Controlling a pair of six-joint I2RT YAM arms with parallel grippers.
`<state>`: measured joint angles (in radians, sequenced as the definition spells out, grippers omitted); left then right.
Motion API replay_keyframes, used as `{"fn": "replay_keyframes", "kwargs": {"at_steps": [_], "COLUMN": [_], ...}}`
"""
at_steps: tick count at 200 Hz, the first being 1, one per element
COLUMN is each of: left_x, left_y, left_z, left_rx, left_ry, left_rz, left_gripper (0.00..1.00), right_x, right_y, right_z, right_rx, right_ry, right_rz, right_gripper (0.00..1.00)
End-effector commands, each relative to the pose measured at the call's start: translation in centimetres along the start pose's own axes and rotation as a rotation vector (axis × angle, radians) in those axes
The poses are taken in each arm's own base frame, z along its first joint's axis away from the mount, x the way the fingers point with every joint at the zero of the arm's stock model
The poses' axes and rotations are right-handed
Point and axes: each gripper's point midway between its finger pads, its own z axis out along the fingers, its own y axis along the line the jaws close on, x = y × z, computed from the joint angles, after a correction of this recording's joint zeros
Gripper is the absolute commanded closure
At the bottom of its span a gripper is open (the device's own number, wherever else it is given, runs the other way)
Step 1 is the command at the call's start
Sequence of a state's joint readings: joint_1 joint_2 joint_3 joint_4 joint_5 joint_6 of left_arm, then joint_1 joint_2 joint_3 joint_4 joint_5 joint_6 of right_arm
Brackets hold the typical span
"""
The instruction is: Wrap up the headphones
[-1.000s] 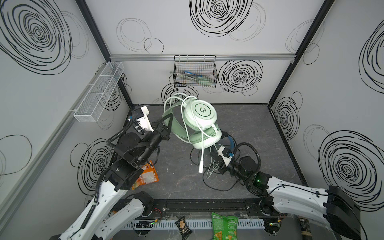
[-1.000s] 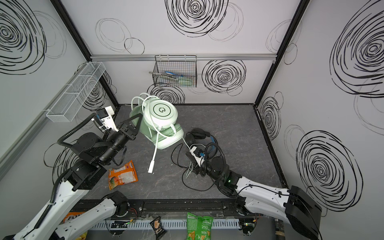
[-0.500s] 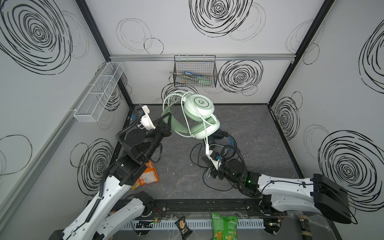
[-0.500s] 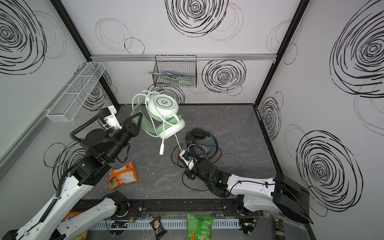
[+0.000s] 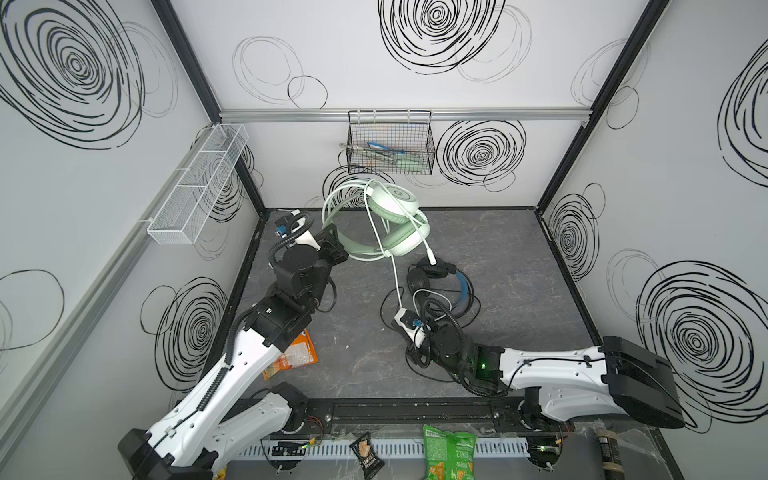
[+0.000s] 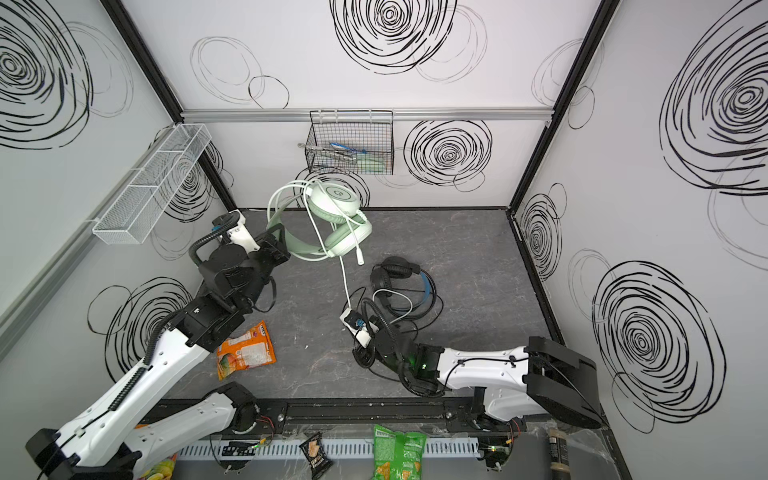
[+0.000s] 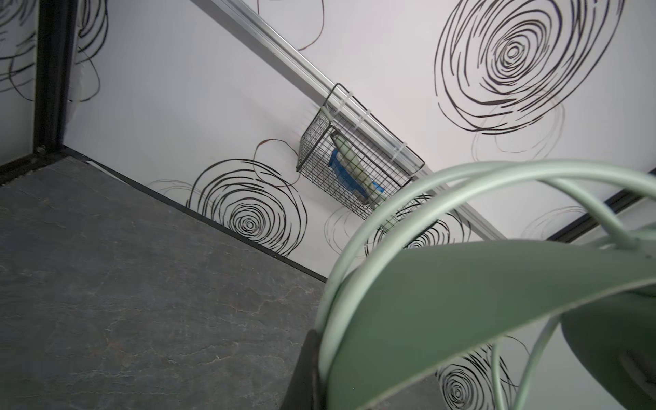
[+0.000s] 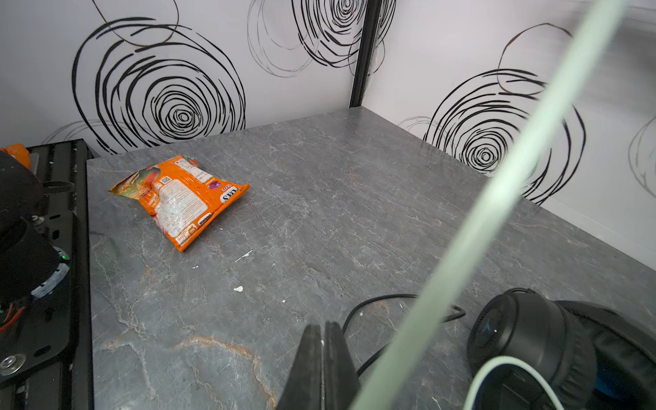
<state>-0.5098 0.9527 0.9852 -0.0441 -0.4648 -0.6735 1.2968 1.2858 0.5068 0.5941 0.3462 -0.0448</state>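
Left gripper (image 5: 332,246) pinches the green headset (image 5: 392,216) by its band, raised far left; its white cable (image 5: 395,282) seems part-wound, tail hanging. Right gripper (image 8: 322,330) pressed together beside it; black headset (image 5: 432,274) lies unwrapped, centre-right

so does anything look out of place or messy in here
Yes. A crumpled orange snack bag lies on the grey marbled table by the left arm, with small white crumbs scattered nearby; neither fits a headphone job. The black over-ear headset's black cable sprawls in loose loops, not yet wrapped.
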Motion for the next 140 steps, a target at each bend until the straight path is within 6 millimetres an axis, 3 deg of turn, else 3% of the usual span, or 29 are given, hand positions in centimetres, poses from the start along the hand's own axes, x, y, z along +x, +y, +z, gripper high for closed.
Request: {"fn": "replay_keyframes", "kwargs": {"at_steps": [1,65,104,140], "left_x": [-4.7,-3.4,-2.4,-0.2], "left_y": [-0.2,1.1,0.8,0.5], "left_z": [-0.3,-0.5,-0.8,0.2], "left_rx": [-0.048,-0.287,-0.350,-0.337], "left_ry": [-0.234,-0.325,-0.326,-0.247], "left_rz": [-0.011,0.390,0.564,0.707], "left_gripper": [1.00,1.00,1.00,1.00], "right_x": [-0.4,-2.4,-5.4,-8.8], "right_y": [0.8,1.4,1.4,0.9], "right_z": [0.3,0.3,-0.2,-1.8], "right_rx": [-0.002,0.006,-0.002,-0.003], "right_ry": [0.018,0.042,0.024,-0.041], "right_rz": [0.000,-0.035,-0.049,-0.101], "right_gripper": [1.00,1.00,1.00,1.00]}}
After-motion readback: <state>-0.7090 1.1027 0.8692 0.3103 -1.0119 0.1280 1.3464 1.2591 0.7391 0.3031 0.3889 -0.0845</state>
